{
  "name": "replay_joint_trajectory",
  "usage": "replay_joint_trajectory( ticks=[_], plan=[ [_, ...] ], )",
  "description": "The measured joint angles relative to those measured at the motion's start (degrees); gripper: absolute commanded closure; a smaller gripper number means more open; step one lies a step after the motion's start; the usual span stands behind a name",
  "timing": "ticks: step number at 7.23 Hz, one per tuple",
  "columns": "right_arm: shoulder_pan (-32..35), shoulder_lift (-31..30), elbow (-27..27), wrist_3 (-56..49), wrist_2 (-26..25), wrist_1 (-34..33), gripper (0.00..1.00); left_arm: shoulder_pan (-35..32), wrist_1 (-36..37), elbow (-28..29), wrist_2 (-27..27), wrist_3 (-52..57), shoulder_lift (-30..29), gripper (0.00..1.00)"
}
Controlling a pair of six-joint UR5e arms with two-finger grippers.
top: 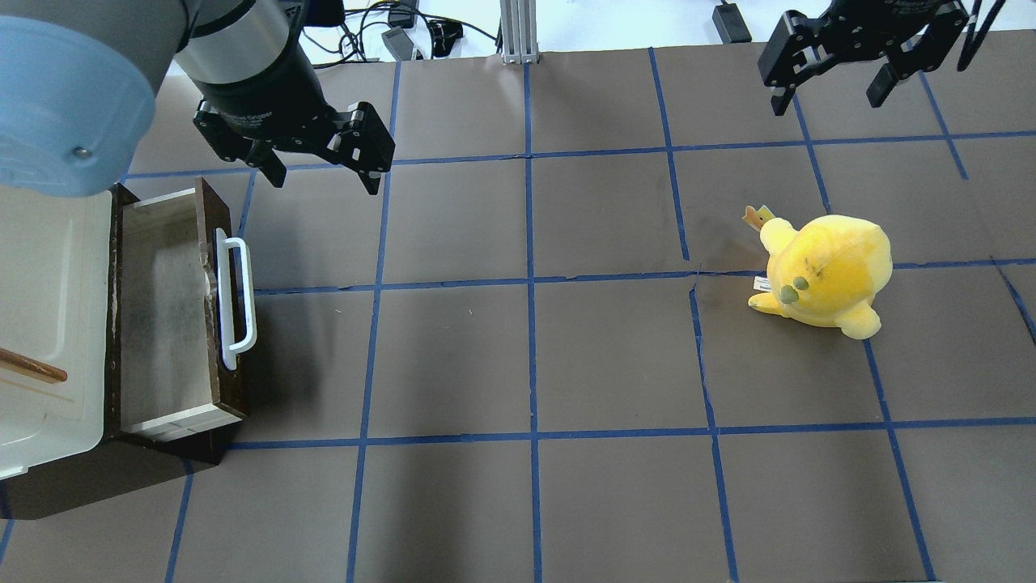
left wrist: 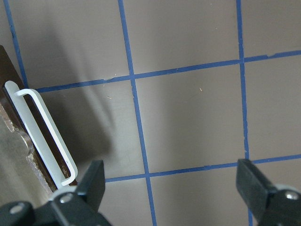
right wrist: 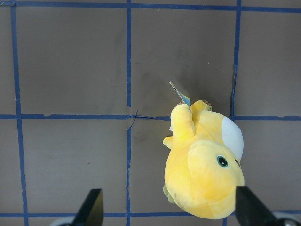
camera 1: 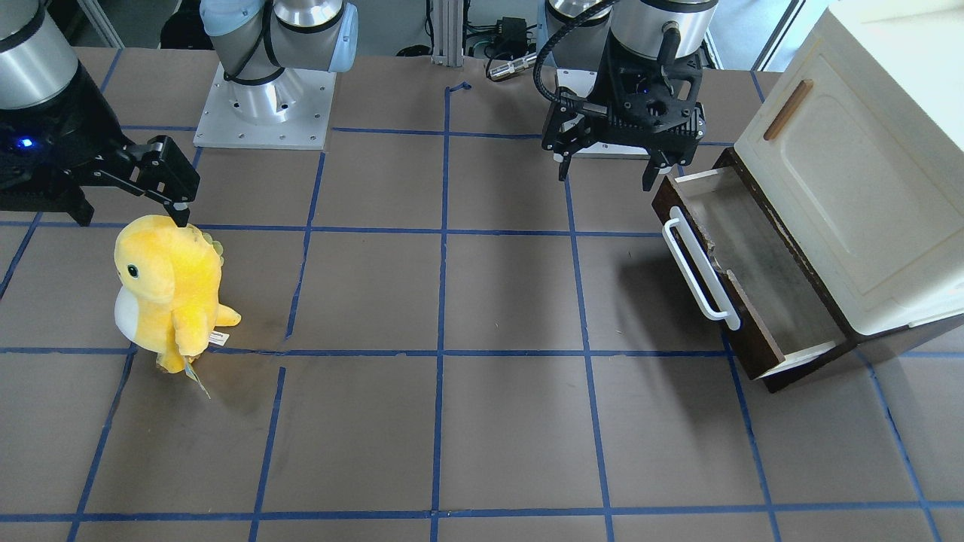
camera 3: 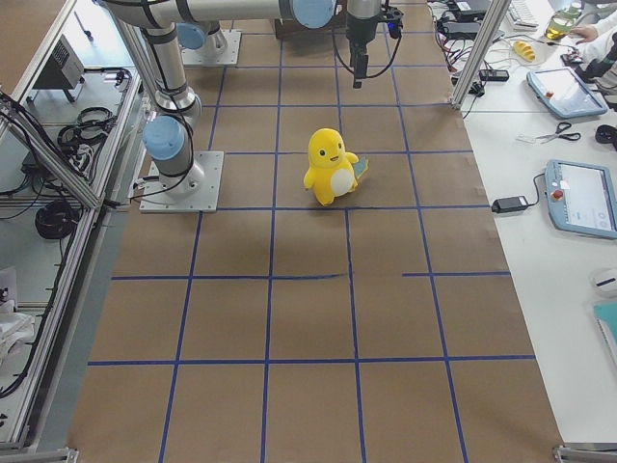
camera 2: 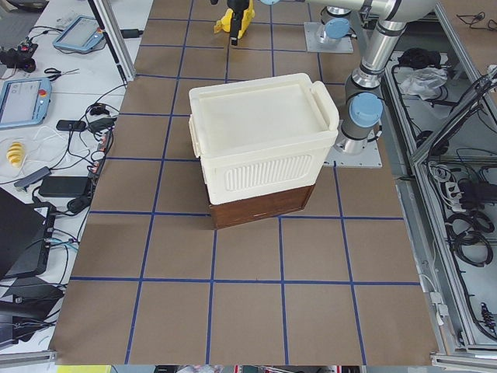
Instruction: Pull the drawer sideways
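Note:
The drawer (top: 166,312), dark brown front with a long white bar handle (top: 235,300) and pale wood inside, stands pulled out from under the cream cabinet (top: 40,324). It also shows in the front view (camera 1: 753,278) and its handle in the left wrist view (left wrist: 44,139). My left gripper (top: 320,174) hangs open and empty above the table, beside the drawer's far end, apart from the handle; in the front view it (camera 1: 606,177) is left of the drawer's corner. My right gripper (top: 830,93) is open and empty at the far right.
A yellow plush toy (top: 825,271) stands on the right half of the table, below my right gripper, and shows in the right wrist view (right wrist: 204,165). The cream cabinet door has a small brown handle (camera 1: 787,111). Blue tape lines grid the brown table (top: 526,364).

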Motion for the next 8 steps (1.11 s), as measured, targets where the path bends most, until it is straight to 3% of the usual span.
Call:
replay_joint_trajectory(
  ticks=[8],
  plan=[
    [0.0,0.0,0.0,0.0,0.0,0.0,0.0,1.25,-3.31,1.7,-0.98,0.02,-0.22,0.0]
  ],
)
